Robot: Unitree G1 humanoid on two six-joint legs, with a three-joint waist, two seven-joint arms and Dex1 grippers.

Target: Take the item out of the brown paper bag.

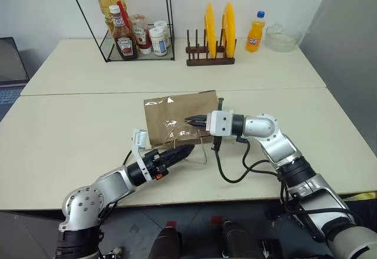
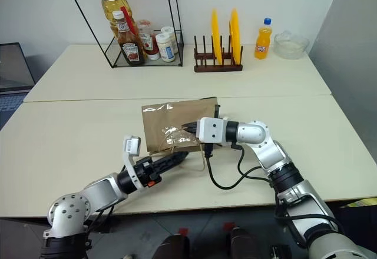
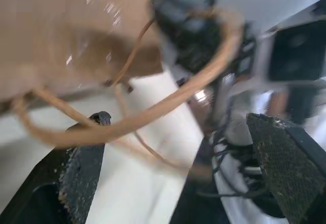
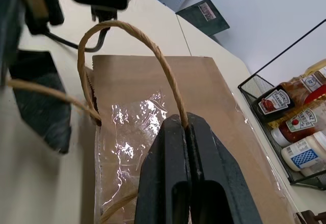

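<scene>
The brown paper bag (image 1: 177, 107) lies flat in the middle of the table, its mouth and thin cord handles toward me. My right gripper (image 1: 192, 119) hovers over the bag's near edge, pointing left. It is shut on one cord handle (image 4: 145, 38), which arches up from the bag (image 4: 168, 81). My left gripper (image 1: 179, 152) hovers above the table just in front of the bag's mouth. Its fingers (image 3: 84, 168) stand wide apart, and another handle loop (image 3: 168, 102) crosses between them untouched. The item is hidden.
At the back left a wire rack (image 1: 168, 35) holds ketchup bottles, an oil bottle and jars. A wooden rack with yellow plates (image 1: 217, 26), an orange soda bottle (image 1: 255, 32) and a glass bowl (image 1: 281, 38) stand behind. A laptop (image 1: 10, 65) sits far left.
</scene>
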